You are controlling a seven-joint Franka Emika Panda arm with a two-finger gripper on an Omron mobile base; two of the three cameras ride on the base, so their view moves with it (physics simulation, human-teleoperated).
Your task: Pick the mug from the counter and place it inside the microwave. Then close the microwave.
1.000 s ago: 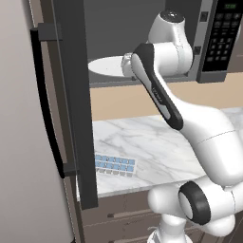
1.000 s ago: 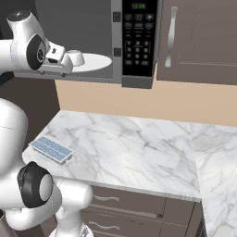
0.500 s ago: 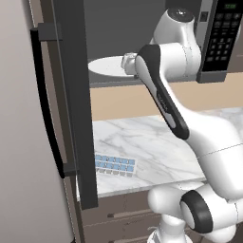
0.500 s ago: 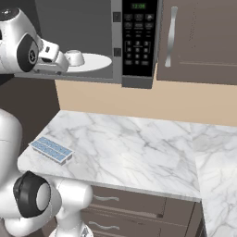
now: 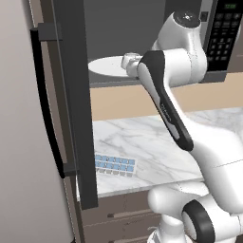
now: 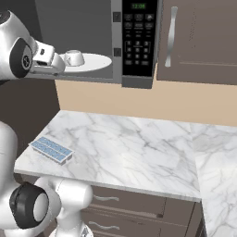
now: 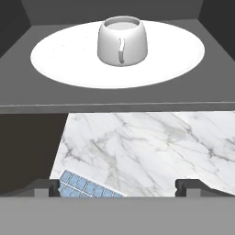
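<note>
My end effector (image 7: 117, 187) hangs spread wide and empty just outside the microwave (image 6: 92, 41). Straight ahead of it the mug (image 7: 122, 41) stands on the round plate (image 7: 64, 64), apart from both tips. The door (image 5: 71, 104), swung out leftward, I judge comes next.

My arm (image 5: 166, 102) is glossy white with dark joints, and my finger tips (image 7: 46, 186) are dark grey. The mug (image 7: 122, 41) is plain white and sits on the white round plate (image 7: 59, 57). The microwave (image 6: 83, 28) is dark grey inside; its door (image 5: 76, 95) is dark with a black handle (image 5: 45, 99), and its black keypad (image 6: 137, 44) carries a green display (image 6: 138, 6). The counter (image 6: 129, 152) is white marble with grey veins over dark brown drawers (image 6: 134, 208), backed by a tan backsplash (image 6: 152, 102). The ice cube tray (image 6: 51, 149) has blue cells.
</note>
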